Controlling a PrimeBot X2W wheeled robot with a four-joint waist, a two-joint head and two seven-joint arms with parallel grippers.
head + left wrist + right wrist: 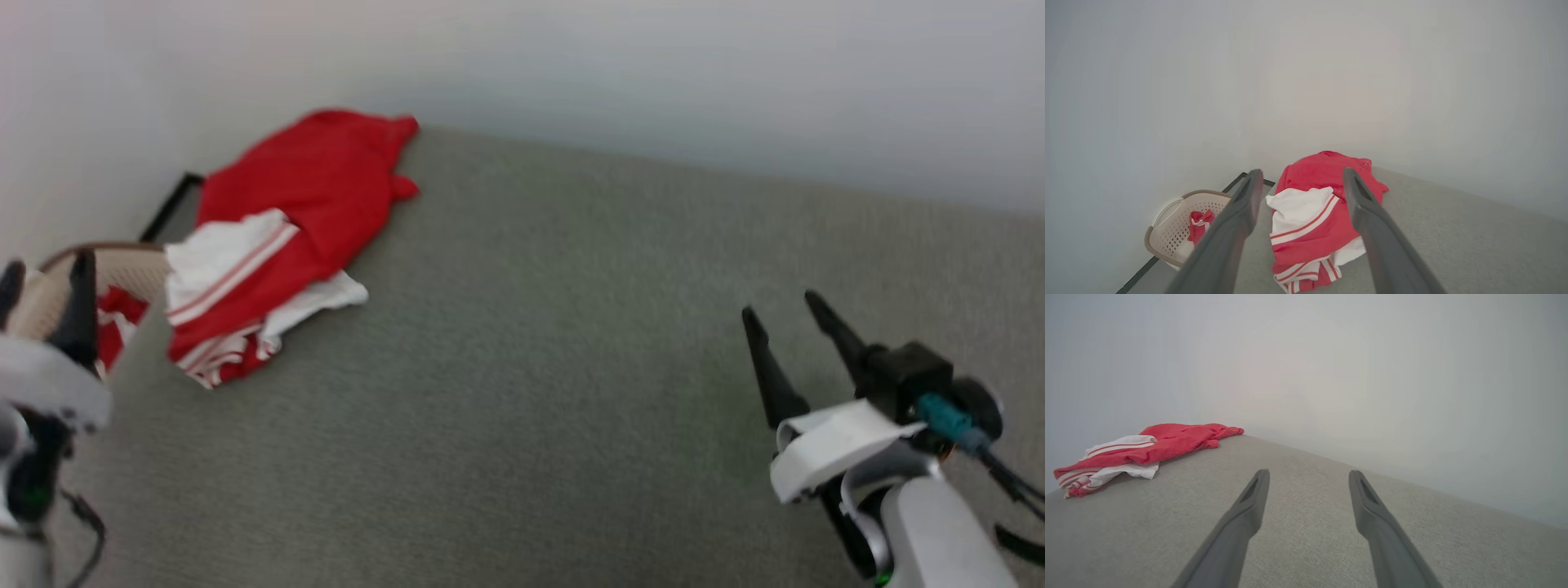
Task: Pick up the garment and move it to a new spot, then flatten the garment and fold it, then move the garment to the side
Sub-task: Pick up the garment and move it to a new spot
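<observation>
The grey surface (571,367) runs up to a pale wall (653,65). The garment (310,196) lies crumpled at the surface's far left corner, red with a white striped sleeve on top. A basket (1171,228) sits just off that corner, with red cloth (1198,228) inside. The left gripper (1302,173) points at the garment, jaws spread and empty. The right gripper (1309,473) is also spread and empty, over bare surface well apart from the garment.

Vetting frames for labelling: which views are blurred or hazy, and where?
Head view: blurred throughout, worst on the left tool at the edge. Left wrist view: garment fairly sharp, near fingers soft. Right wrist view: wall a flat haze, grey surface weave crisp.
</observation>
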